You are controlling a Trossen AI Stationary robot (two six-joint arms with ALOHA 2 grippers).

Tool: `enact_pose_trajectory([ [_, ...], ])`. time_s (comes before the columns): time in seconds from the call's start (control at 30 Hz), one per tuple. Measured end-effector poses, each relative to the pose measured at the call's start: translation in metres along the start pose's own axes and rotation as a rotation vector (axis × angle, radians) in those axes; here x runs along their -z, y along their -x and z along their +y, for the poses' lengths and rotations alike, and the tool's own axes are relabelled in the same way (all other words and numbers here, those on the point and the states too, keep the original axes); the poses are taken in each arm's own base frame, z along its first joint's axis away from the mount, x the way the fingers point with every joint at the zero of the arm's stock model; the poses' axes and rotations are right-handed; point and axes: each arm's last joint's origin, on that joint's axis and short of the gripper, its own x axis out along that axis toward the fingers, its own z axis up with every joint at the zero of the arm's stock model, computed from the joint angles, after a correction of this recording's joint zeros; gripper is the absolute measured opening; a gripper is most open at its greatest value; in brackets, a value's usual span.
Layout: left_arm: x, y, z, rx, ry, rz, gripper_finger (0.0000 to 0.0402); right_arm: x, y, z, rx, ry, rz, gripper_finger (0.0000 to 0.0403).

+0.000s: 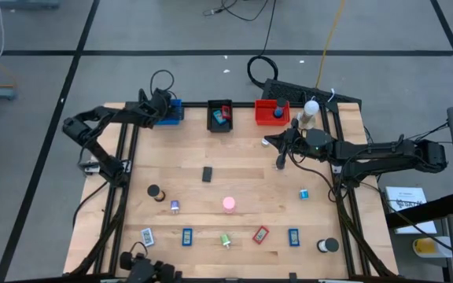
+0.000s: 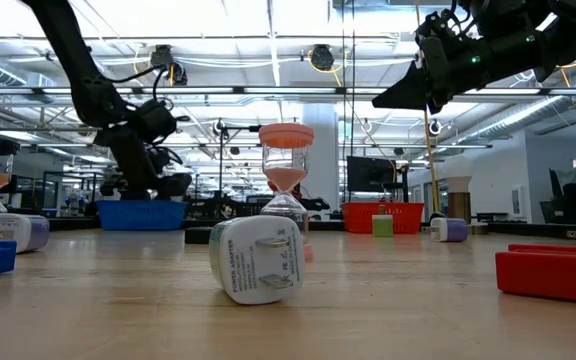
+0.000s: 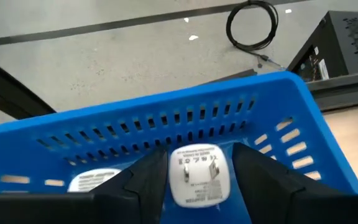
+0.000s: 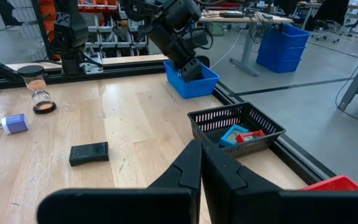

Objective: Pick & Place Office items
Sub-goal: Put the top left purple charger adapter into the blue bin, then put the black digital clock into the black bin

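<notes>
My left gripper (image 1: pixel 166 108) reaches down into the blue tray (image 3: pixel 166 112) at the table's far edge, with a white plug adapter (image 3: pixel 194 174) between its fingers. A second white adapter (image 3: pixel 92 180) lies on the tray floor beside it. My right gripper (image 4: pixel 201 168) is shut and empty. It hovers above the table (image 1: pixel 281 159) in front of the red tray (image 1: pixel 272 112). Small office items lie across the near half: a black block (image 1: pixel 208 174), a pink hourglass (image 1: pixel 229 204), a purple adapter (image 1: pixel 174 206) and a white adapter (image 2: pixel 256 258). My left gripper has the white adapter's two side faces (image 3: pixel 173 177) between its fingers (image 3: pixel 145 183), coming from above into the blue tray. The adapter's pronged face is turned toward the wrist camera. Whether it is lifted clear or rests on the tray floor, I cannot tell.
A black tray (image 1: pixel 220 116) with blue and red items stands between the blue and red trays. A white ball-topped stand (image 1: pixel 310 112) stands by the far right corner. Flat cards (image 1: pixel 187 236) (image 1: pixel 260 233) and cylinders (image 1: pixel 153 191) (image 1: pixel 328 245) line the near edge. Bare wood shows mid-table (image 1: pixel 250 177).
</notes>
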Motion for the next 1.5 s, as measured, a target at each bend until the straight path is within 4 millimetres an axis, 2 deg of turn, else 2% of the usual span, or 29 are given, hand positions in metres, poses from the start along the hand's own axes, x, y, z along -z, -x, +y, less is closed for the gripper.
enact_pose_trajectory([
  [0.2, -0.005, 0.01, 0.002, -0.002, -0.006, -0.006, 0.0188, 0.0, 0.0, 0.0, 0.0, 0.0, 0.0, 0.0],
  [0.43, -0.006, 0.011, 0.001, -0.009, -0.031, 0.004, 0.0188, 0.0, 0.0, 0.0, 0.0, 0.0, 0.0, 0.0],
  [0.77, -0.04, 0.023, -0.015, -0.042, -0.17, 0.093, 0.0183, 0.0, 0.0, 0.0, 0.0, 0.0, 0.0, 0.0],
  [0.9, -0.042, 0.037, -0.023, -0.04, -0.223, 0.045, 0.0135, 0.0, 0.0, 0.0, 0.0, 0.001, 0.001, 0.0],
  [1.1, -0.043, 0.074, -0.028, 0.046, -0.294, -0.083, 0.0019, 0.0, 0.0, 0.0, 0.0, 0.013, 0.005, 0.0],
  [1.17, -0.04, 0.089, -0.028, 0.104, -0.316, -0.136, 0.0008, 0.0, 0.0, 0.0, 0.0, 0.013, 0.005, 0.0],
  [1.33, -0.016, 0.123, -0.03, 0.271, -0.374, -0.308, 0.002, 0.0, 0.0, 0.0, -0.002, 0.012, 0.004, 0.0],
  [1.5, 0.013, 0.138, -0.032, 0.514, -0.362, -0.323, 0.0009, 0.0, 0.0, 0.0, -0.005, -0.001, 0.002, 0.0001],
])
